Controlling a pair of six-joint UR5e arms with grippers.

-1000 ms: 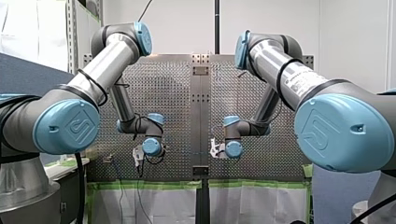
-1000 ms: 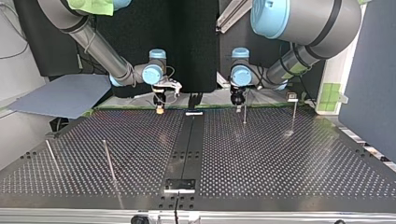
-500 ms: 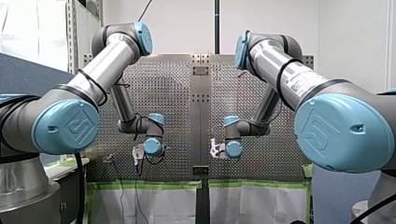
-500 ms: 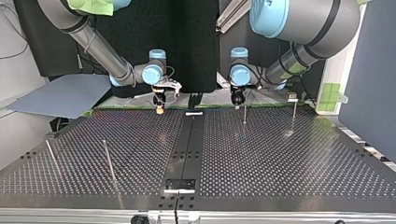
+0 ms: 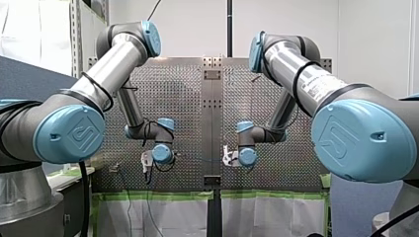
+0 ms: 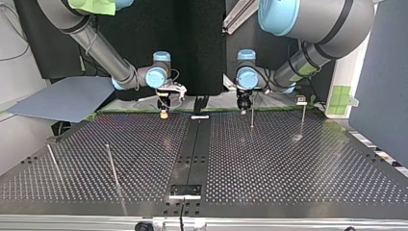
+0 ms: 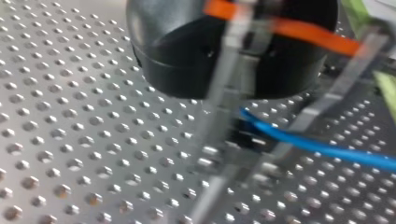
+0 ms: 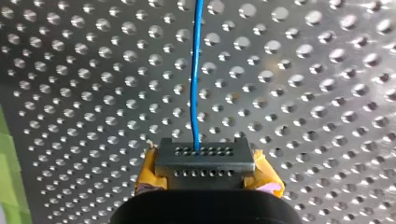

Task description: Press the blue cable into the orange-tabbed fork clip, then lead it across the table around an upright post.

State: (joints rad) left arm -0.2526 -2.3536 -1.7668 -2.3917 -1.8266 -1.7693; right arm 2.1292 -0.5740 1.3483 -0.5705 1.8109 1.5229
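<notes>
Right wrist view: the cable (image 8: 195,70) is clamped in the right pincer (image 8: 204,161), between yellow pads (image 8: 148,176), and led straight ahead, seemingly so that it runs taut. Top view: the left pincer (image 6: 244,105) is held low beside a post (image 6: 251,118) at the desk's (image 6: 288,163) arm-side edge. Left wrist view: the cable is reached, but whether it is gripped cannot be told

White wall (image 5: 375,39), blue-grey panel (image 6: 67,98), green tape (image 5: 163,196).
</notes>
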